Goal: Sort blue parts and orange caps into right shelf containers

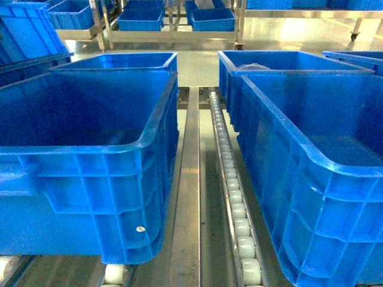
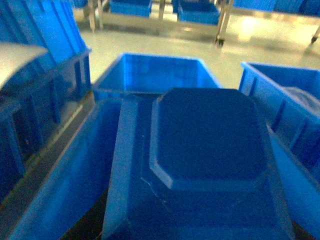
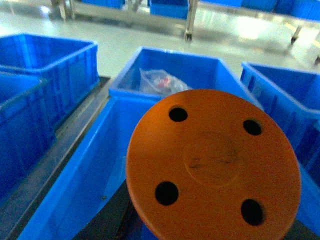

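My right gripper carries an orange cap (image 3: 212, 167) over the near right crate (image 1: 311, 149); my left carries a blue part (image 2: 200, 165) over the near left crate (image 1: 90, 107). Finger positions: partly open, closed on the pieces. Risk: release near a rim; the piece bounces out.

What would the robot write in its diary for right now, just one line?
left wrist: blue part above blue crate | right wrist: orange cap above blue crate | bagged item in far crate

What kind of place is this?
Probably a factory or warehouse sorting area: big blue crates sit on metal roller tracks, and more crates fill wheeled metal racks across a shiny floor.
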Controlling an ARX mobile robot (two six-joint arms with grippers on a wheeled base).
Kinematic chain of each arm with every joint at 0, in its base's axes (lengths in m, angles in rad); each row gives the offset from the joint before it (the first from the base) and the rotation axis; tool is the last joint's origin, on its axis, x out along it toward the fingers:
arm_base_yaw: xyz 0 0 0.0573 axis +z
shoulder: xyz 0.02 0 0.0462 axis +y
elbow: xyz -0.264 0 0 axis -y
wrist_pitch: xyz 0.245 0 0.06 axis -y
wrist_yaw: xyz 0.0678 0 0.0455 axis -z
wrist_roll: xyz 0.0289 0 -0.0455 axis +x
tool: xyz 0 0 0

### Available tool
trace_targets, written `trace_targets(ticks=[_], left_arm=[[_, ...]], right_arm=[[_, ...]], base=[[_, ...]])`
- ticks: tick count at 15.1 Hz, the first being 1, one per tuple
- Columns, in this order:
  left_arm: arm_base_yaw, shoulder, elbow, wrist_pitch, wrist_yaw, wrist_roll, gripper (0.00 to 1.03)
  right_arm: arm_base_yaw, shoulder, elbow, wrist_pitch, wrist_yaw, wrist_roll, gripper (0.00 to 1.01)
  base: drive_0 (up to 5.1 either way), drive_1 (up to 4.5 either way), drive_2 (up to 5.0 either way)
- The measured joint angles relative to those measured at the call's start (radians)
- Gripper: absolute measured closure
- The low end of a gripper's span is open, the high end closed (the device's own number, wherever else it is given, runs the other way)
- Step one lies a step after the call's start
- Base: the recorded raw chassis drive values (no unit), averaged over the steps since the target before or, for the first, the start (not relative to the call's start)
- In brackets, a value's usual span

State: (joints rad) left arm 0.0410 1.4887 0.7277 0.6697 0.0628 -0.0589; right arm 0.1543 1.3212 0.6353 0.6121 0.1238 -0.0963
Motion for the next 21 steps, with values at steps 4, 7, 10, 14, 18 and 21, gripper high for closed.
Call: trace_targets(ticks=[4,7,10,14,18,21], left_arm=[[-0.036,0.133,0.103,-0.003,-0.024,-0.062,0.42],[-0.027,0.112,0.066,0.013,0.004,-0.066,0.04],[-0.012,0.019,-0.024,0.028,-0.009,-0.066,0.05],[-0.044,-0.121,-0.296,0.261,-0.060,0.040,0.56],[-0.042,-0.324,-0.500,0.257,-0.063,0.042,1.01],[-0.042,-0.461,-0.585,0.203,-0.063,0.042,1.01]], right_arm=[[0.034,0.308,0.190,-0.023,0.061,0.028,0.38],[0.034,0.287,0.195,-0.010,0.068,0.025,0.01],[0.028,0.284,0.188,0.002,0.113,0.017,0.03],[-0.039,0.112,-0.143,0.335,0.004,0.080,0.56],[-0.080,-0.091,-0.371,0.346,-0.045,0.083,1.00],[-0.158,-0.236,-0.471,0.297,-0.116,0.085,1.00]], base=[[0.0,0.00,0.0],[0.0,0.00,0.0],[0.0,0.00,0.0],[0.0,0.00,0.0],[0.0,0.00,0.0],[0.0,0.00,0.0]])
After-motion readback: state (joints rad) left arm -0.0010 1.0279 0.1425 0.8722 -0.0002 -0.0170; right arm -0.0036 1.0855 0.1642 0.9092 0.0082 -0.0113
